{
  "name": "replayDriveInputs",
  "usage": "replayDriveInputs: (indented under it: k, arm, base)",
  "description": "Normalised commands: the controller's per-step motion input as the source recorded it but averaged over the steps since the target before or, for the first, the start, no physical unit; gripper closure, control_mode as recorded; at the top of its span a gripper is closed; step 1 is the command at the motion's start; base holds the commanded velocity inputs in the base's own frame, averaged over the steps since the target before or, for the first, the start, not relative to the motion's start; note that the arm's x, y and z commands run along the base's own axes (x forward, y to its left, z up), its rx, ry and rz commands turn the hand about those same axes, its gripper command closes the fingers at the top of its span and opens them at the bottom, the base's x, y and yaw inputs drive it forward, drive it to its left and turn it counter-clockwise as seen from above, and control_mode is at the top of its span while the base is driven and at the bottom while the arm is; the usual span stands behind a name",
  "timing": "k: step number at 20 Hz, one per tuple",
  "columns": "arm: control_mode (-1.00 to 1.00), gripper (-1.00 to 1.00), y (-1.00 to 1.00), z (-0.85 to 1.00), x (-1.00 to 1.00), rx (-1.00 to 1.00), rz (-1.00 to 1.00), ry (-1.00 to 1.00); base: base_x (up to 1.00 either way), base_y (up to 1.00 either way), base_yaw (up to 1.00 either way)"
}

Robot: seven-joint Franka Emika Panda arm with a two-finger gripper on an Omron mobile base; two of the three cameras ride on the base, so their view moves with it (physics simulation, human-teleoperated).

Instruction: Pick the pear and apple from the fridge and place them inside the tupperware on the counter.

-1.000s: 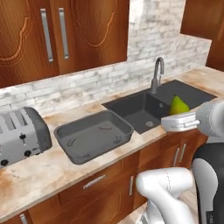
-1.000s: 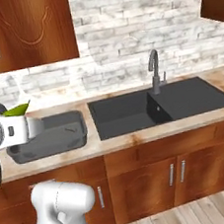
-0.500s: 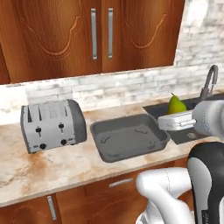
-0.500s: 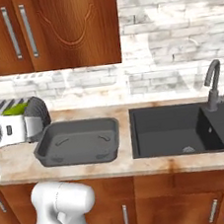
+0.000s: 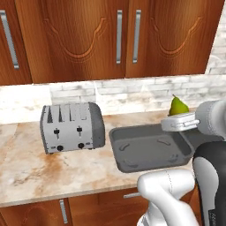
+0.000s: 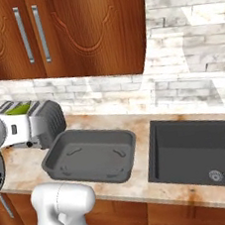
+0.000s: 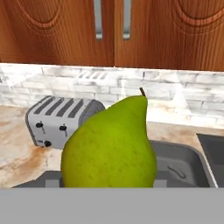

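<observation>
My gripper [image 5: 178,118] is shut on the yellow-green pear [image 5: 178,106], which I hold upright above the right end of the dark grey tupperware [image 5: 150,148]. In the hand view the pear [image 7: 111,146] looms large, with the tupperware [image 7: 183,164] behind and below it. From the right base view a sliver of the pear [image 6: 18,110] peeks above the hand, to the left of the tupperware [image 6: 92,156], which has nothing in it. The tupperware rests on the beige counter [image 5: 48,170]. The apple and the fridge are out of view.
A silver toaster [image 5: 72,127] stands on the counter left of the tupperware. A black sink [image 6: 197,153] lies to its right. Brown wall cabinets [image 5: 114,37] hang above a pale brick backsplash [image 5: 132,92].
The base has driven left along the counter, so the whole picture slid right: the toaster and tupperware now sit central. The pear stays in my shut gripper.
</observation>
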Motion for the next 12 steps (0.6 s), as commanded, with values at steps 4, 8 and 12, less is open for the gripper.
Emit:
replayDriveInputs:
  k: [4,8,12]
  arm:
    - [-1.00,1.00,-0.02,-0.17,0.17,0.00,-0.21,0.52]
    - [-1.00,1.00,-0.01,-0.23,0.12,0.00,-0.45,0.63]
    - [-1.00,1.00,-0.02,-0.31,0.17,0.00,-0.32,0.32]
  base:
    - [0.00,0.00,0.00]
    - [0.00,0.00,0.00]
    - [0.00,0.00,0.00]
